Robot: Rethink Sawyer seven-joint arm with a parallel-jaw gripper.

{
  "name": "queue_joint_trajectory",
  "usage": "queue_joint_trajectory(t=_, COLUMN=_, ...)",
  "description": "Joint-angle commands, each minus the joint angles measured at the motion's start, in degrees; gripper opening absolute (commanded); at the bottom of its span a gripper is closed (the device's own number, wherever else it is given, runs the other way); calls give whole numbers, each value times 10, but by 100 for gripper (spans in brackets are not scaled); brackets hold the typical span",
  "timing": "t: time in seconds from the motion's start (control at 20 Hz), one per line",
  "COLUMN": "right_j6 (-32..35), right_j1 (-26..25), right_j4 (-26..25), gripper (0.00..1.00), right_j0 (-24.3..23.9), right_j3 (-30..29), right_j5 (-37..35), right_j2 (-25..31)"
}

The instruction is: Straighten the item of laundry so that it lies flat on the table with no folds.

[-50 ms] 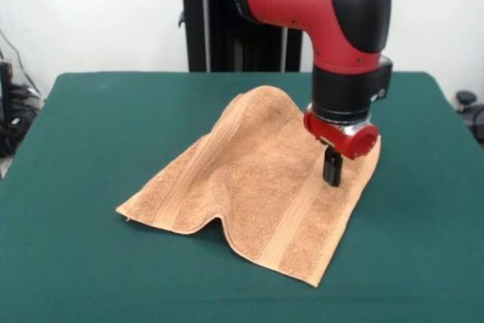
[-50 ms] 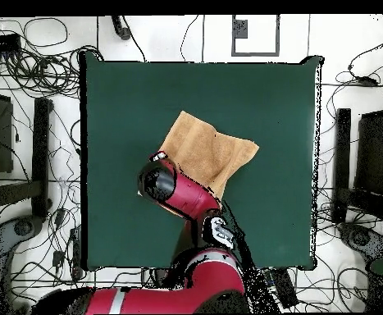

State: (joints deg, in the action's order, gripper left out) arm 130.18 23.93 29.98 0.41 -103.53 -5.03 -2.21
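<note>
The item of laundry [image 1: 249, 179] [image 2: 213, 148] is a light orange-tan towel lying rumpled near the middle of the dark green table [image 1: 113, 111] [image 2: 120, 98]. Its far side rises in a hump, and a fold lifts its near edge into a small arch. Woven bands run along two sides. My gripper [image 1: 331, 172] hangs from the red wrist over the towel's right part, fingers together and tips pressed into the cloth. In the overhead view the arm's head [image 2: 157, 182] covers the gripper and one corner of the towel.
Green cloth extends well beyond the towel on every side. The black pedestal [image 1: 227, 35] stands behind the table. In the overhead view, cables [image 2: 30, 49] and dark stands [image 2: 40, 156] lie on the floor around the table.
</note>
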Motion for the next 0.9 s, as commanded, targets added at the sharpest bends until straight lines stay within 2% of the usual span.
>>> queue_joint_trajectory(t=0.05, right_j6=204, right_j1=31, right_j4=91, gripper=0, right_j0=46, right_j3=-50, right_j5=-43, right_j2=62)
queue_joint_trajectory(t=0.25, right_j6=217, right_j1=29, right_j4=126, gripper=0, right_j0=86, right_j3=-33, right_j5=-66, right_j2=35)
queue_joint_trajectory(t=0.35, right_j6=208, right_j1=29, right_j4=127, gripper=0, right_j0=90, right_j3=-31, right_j5=-73, right_j2=26)
queue_joint_trajectory(t=0.45, right_j6=173, right_j1=31, right_j4=111, gripper=0, right_j0=54, right_j3=-53, right_j5=-52, right_j2=44)
queue_joint_trajectory(t=0.6, right_j6=136, right_j1=37, right_j4=82, gripper=0, right_j0=33, right_j3=-63, right_j5=-61, right_j2=23)
queue_joint_trajectory(t=0.75, right_j6=107, right_j1=29, right_j4=60, gripper=0, right_j0=-3, right_j3=-68, right_j5=-37, right_j2=37)
queue_joint_trajectory(t=0.9, right_j6=96, right_j1=18, right_j4=47, gripper=0, right_j0=-15, right_j3=-59, right_j5=-26, right_j2=38)
